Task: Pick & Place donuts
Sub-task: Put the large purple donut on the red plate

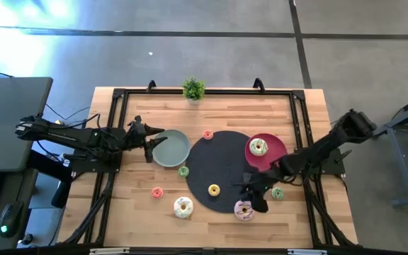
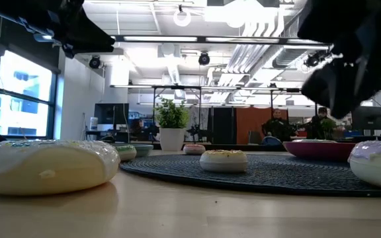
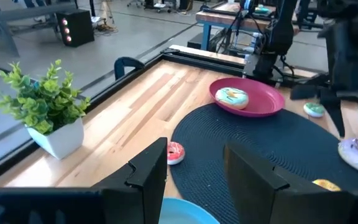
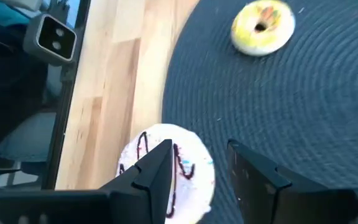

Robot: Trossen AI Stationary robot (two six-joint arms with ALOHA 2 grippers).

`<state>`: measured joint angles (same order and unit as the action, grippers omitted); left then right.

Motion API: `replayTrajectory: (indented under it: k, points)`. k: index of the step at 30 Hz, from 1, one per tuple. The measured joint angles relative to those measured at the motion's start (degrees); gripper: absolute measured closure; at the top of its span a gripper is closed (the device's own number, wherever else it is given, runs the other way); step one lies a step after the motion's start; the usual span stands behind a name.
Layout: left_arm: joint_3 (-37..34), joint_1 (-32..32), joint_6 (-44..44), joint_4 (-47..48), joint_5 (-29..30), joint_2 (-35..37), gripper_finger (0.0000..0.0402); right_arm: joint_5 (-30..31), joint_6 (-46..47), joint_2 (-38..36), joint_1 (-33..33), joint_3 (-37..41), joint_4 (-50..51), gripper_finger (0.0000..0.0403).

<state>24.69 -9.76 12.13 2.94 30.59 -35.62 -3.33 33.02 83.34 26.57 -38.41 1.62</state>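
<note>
Directly below the open right pincer (image 4: 197, 165), pink-frosted donut (image 4: 166, 171), flat, hole up.

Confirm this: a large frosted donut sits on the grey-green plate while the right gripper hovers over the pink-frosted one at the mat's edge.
Wrong plate. The large frosted donut sits on the red plate, as the high view shows; the grey-green plate is empty. The right gripper does hover over the pink-frosted donut.

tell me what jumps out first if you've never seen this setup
The big black round mat fills the table's middle, with a small yellow donut on it and a red plate holding a white-frosted donut at its far right edge. The right gripper hovers with open fingers over a pale frosted donut at the mat's near edge.
</note>
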Motion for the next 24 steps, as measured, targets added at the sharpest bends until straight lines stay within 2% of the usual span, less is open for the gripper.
replayTrajectory:
  k: [10, 19, 24]
  points:
    - [0.0, 0.0, 0.4, -0.1, 0.0, 0.0, 0.0252, 0.0, 2.1, 7.7, 4.7, -0.1, -6.3, 0.0261]
    - [0.0, 0.0, 0.4, -0.3, -0.1, 0.0, 0.0252, 4.5, 1.6, 8.4, 5.1, -0.1, -4.8, 0.0261]
    - [0.0, 0.0, 0.4, -0.3, 0.0, 0.0, 0.0252, 2.4, 3.1, 8.2, 4.9, -0.1, -4.7, 0.0259]
